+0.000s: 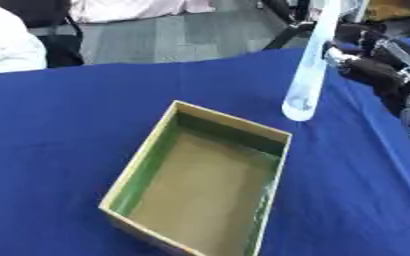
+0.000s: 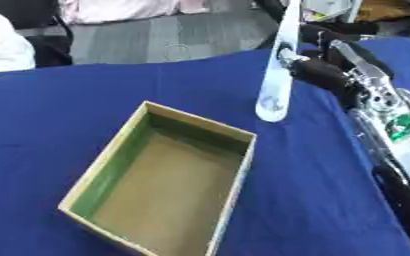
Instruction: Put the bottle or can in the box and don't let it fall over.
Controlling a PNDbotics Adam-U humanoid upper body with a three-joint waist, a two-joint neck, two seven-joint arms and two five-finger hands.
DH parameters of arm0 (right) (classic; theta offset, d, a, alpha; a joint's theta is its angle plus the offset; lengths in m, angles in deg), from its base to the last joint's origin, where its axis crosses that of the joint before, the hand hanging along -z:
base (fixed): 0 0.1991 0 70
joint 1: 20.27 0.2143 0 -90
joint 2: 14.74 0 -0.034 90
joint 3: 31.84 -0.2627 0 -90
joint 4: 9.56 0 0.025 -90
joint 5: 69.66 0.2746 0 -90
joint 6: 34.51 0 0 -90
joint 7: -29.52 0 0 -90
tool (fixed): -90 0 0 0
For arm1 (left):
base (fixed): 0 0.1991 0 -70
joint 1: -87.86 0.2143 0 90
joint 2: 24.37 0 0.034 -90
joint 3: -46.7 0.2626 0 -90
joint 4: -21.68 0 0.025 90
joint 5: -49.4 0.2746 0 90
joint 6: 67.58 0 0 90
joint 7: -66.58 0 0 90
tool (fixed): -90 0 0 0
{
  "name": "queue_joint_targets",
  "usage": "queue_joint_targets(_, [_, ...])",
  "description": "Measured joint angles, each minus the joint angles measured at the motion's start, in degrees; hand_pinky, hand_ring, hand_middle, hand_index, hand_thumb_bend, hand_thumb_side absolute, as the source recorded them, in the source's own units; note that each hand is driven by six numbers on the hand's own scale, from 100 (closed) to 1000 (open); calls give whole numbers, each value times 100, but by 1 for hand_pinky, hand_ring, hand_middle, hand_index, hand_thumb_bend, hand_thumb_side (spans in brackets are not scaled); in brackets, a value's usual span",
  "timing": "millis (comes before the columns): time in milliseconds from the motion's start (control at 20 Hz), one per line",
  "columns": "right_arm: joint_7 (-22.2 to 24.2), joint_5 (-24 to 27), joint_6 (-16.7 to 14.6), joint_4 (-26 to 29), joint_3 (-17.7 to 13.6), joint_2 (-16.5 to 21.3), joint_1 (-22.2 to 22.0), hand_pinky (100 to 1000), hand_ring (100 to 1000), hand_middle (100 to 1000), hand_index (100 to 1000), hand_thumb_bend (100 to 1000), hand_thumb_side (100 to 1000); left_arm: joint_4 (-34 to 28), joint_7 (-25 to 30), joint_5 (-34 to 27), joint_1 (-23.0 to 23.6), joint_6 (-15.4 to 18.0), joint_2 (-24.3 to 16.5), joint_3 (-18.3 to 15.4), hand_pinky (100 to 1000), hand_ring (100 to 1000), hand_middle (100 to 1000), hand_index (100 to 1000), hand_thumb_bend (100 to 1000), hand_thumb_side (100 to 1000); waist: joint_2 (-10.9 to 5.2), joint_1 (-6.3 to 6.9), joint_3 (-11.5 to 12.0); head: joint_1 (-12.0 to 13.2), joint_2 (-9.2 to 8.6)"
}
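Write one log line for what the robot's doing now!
right hand: open at bottle | bottle: standing on cloth, beside box | box: empty | left hand: unseen

Black right arm, silver joints

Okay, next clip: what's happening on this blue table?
The robot's right hand is open at a tall, clear plastic bottle, which stands on the table beyond the far right corner of an open cardboard box with green inner walls. The box sits on the blue tablecloth with nothing in it. The left hand does not show.
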Motion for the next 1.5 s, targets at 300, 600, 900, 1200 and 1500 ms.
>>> queue_joint_targets(300, [-26,99,-27,-153,33,0,107,1000,1000,1000,1000,100,363,0,21,-1,-10,-2,2,3,1000,1000,1000,797,100,596,39,1,32,-2,-2])
queue_joint_targets(600, [-44,140,-44,-256,69,-2,226,1000,1000,1000,1000,100,358,0,30,-1,-28,-6,4,24,1000,1000,1000,797,100,596,94,15,66,-2,-8])
queue_joint_targets(900, [-59,143,-59,-359,78,-8,307,1000,1000,1000,1000,100,356,0,45,-2,-55,5,5,32,1000,1000,1000,797,100,595,143,18,88,-4,-56])
queue_joint_targets(1200, [-163,61,-45,-408,93,-25,338,1000,1000,1000,1000,100,375,0,58,-2,-56,11,5,33,1000,1000,1000,797,100,595,156,19,91,-5,-56])
queue_joint_targets(1500, [-322,-161,78,-426,64,-36,414,1000,1000,1000,1000,100,407,0,76,-2,-56,1,5,36,1000,1000,1000,797,100,595,156,19,89,-17,-58])
